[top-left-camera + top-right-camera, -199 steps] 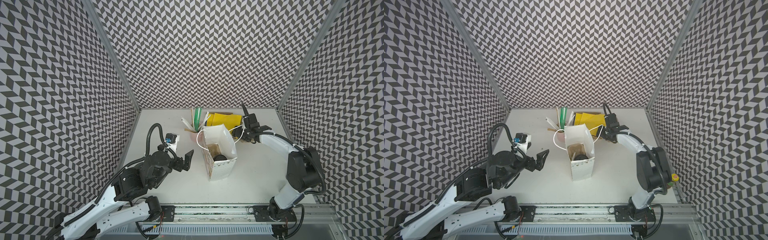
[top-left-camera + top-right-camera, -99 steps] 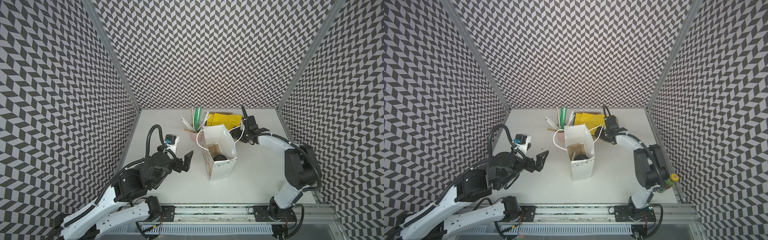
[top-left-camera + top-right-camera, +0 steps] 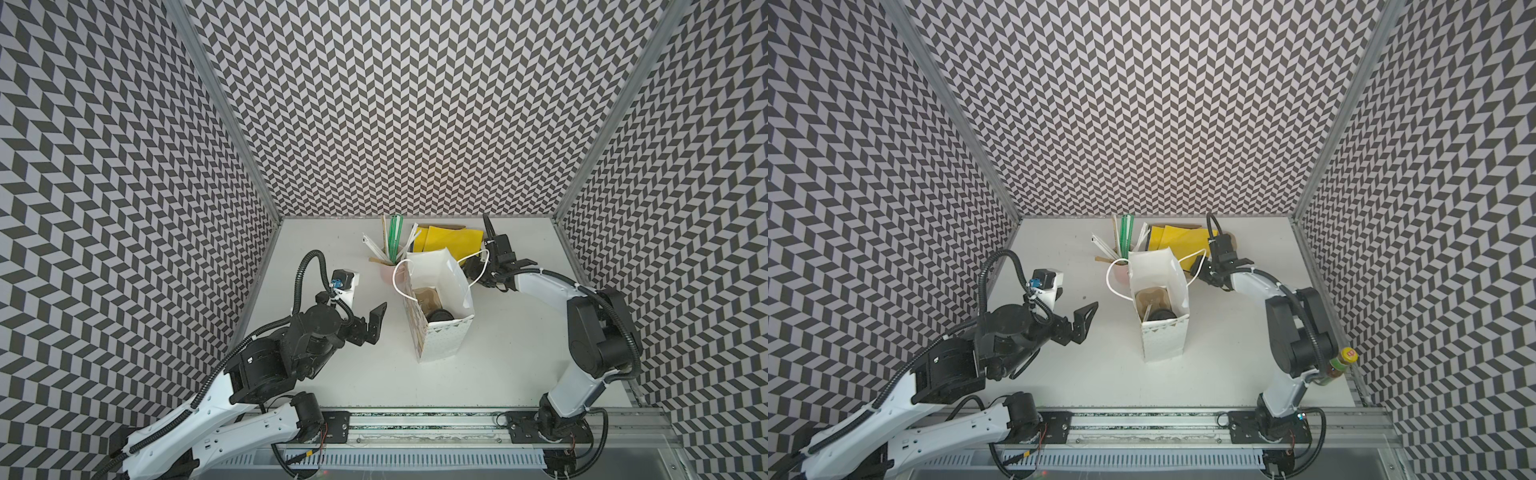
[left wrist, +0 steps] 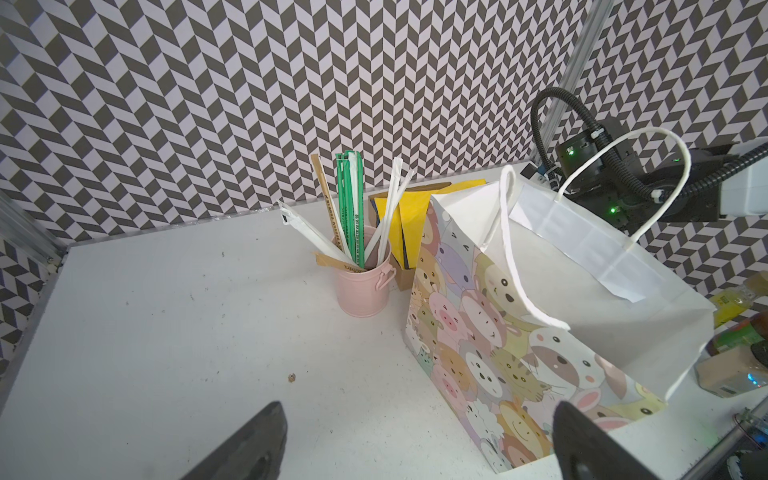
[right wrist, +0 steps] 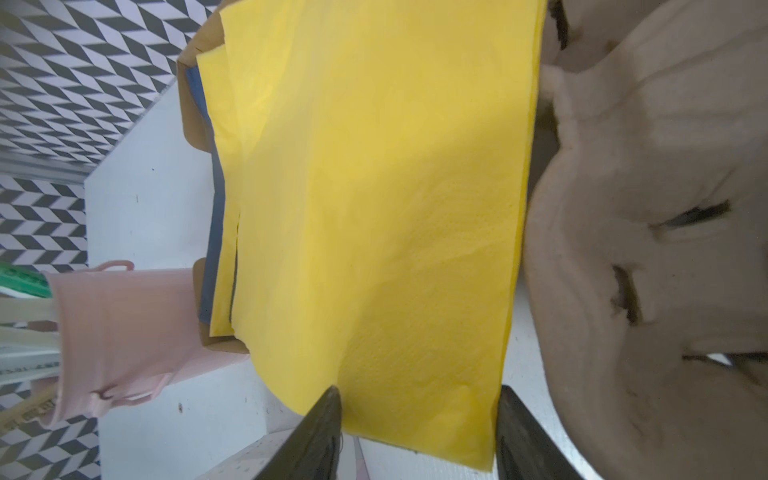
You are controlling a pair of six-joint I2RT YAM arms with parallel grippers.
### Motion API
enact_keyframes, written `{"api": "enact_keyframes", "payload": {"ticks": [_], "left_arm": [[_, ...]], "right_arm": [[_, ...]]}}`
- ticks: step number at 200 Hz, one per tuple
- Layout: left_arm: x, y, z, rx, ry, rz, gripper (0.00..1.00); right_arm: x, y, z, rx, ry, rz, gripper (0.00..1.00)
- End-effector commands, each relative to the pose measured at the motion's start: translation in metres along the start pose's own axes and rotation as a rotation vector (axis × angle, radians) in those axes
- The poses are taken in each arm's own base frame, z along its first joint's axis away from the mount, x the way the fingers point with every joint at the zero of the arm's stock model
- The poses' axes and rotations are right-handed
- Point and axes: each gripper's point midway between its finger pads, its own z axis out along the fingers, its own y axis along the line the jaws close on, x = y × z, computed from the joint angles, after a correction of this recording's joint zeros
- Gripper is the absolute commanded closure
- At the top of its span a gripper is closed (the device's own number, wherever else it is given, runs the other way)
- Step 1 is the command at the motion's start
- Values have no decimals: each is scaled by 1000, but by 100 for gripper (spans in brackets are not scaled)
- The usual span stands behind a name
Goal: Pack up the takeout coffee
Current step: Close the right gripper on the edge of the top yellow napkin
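takeout coffee (image 3: 441, 314) sits deep inside the paper bag (image 3: 442, 353) on the bench (image 3: 374, 374). left hand (image 3: 372, 326) is wide open and holds nothing. right hand (image 5: 419, 419) is part open, one finger on each side of the yellow napkin (image 5: 374, 208) edge.

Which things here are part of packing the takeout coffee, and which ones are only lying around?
Part of the job: coffee cup with black lid, paper bag holding it, cardboard carrier, probably yellow napkins, which the right end effector straddles.
Lying about: pink cup of straws, bottle.
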Motion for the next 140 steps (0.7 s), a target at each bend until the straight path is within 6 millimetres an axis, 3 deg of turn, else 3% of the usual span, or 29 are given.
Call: {"api": "enact_keyframes", "payload": {"ticks": [1,29,56,104,140], "left_arm": [[0,3,0,-14,-7,-18,0],[1,3,0,-14,-8,-20,0],[2,4,0,-13,-5,-20,0],[1,4,-1,-11,-10,-22,0],[3,5,-1,-12,-7,-19,0]], "right_arm": [[-11,5,1,-24,-45,0,51],[-11,6,2,-33,-42,-7,64],[-10,6,2,-30,-40,-7,66],[-14,9,2,-38,-45,-12,83],[-7,5,8,-34,-21,-7,82]]}}
